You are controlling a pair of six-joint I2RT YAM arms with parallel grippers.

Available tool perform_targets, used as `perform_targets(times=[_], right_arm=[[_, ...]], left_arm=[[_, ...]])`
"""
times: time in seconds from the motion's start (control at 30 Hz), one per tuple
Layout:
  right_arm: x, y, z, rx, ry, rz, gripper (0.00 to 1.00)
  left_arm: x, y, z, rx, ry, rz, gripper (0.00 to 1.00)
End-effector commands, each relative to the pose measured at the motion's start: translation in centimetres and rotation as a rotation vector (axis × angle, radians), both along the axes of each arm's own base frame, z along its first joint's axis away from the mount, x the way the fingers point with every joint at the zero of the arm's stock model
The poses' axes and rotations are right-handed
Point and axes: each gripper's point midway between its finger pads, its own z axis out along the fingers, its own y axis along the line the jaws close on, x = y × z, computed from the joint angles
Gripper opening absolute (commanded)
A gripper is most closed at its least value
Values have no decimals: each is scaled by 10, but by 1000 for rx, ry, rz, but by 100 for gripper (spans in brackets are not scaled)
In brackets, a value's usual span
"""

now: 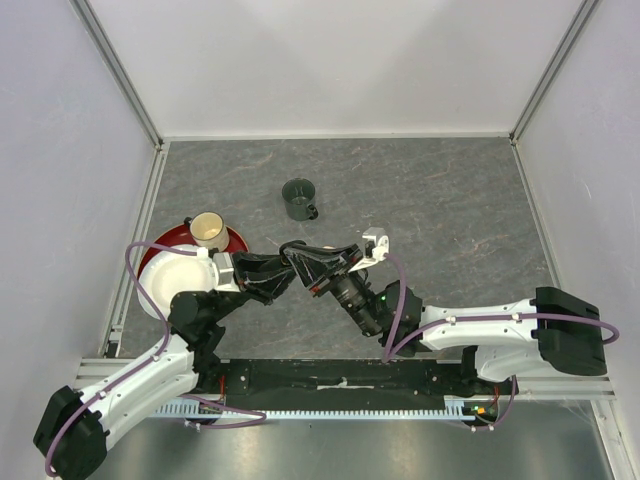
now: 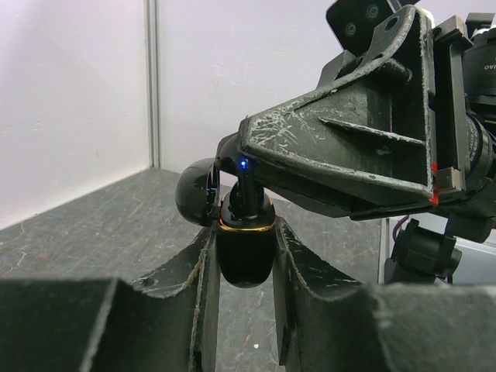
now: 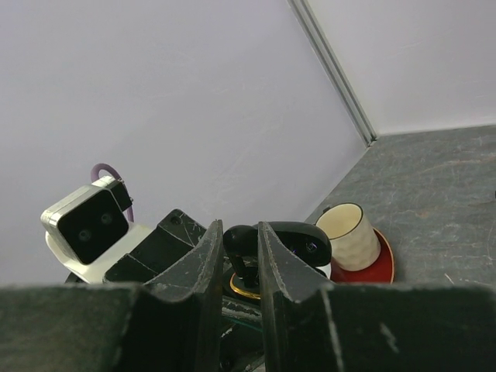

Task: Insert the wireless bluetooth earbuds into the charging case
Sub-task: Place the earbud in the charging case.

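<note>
**Position.** Both arms meet above the middle of the counter (image 1: 450, 220), raised off it. The left jaws are closed on the lower body of the charging case (image 2: 244, 263). It is a small glossy black shell with a gold rim, held upright, its lid (image 2: 195, 192) hinged open to one side. The right jaws are closed almost fully on a black earbud (image 2: 246, 194), nipped at its upper end with the stem pointing down into the mouth of the case. A small blue light shows at the top of the earbud. How deep it sits in its socket cannot be told. No other earbuds can be made out in any view.

**Handling, by judgement.** The earbud is very light, hard and smooth. A pinch off its centre would likely let it twist or pop out, so the hold belongs across the bulb, with the stem left free. The case is rigid and slick too, and is best held low on the body, clear of rim and hinge. Any downward push should be gentle and in line with the socket. A skewed push could lever the case round in the left jaws.

**Bystanders.** A dark green mug (image 1: 298, 199), a cream cup (image 1: 209, 230) on a red plate (image 1: 238, 238) and a white bowl (image 1: 165, 275) all stand on the counter below the work.
</note>
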Motion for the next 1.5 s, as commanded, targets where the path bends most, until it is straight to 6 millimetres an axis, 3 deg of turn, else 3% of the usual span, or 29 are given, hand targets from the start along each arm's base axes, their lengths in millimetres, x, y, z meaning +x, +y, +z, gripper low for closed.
perform_targets(times=[0.0,0.73,1.47], right_arm=[[0,2,11,26,-4,-12,0],[-2,6,-9,-128,-29,-83,0],[-15,15,-16,-206,-72,-104,0]], left_arm=[[-13,4,32,-63,-99,-27,2],[-12,9,36,-87,-108,3,2],[-14,13,38,-99,-113,16,2]])
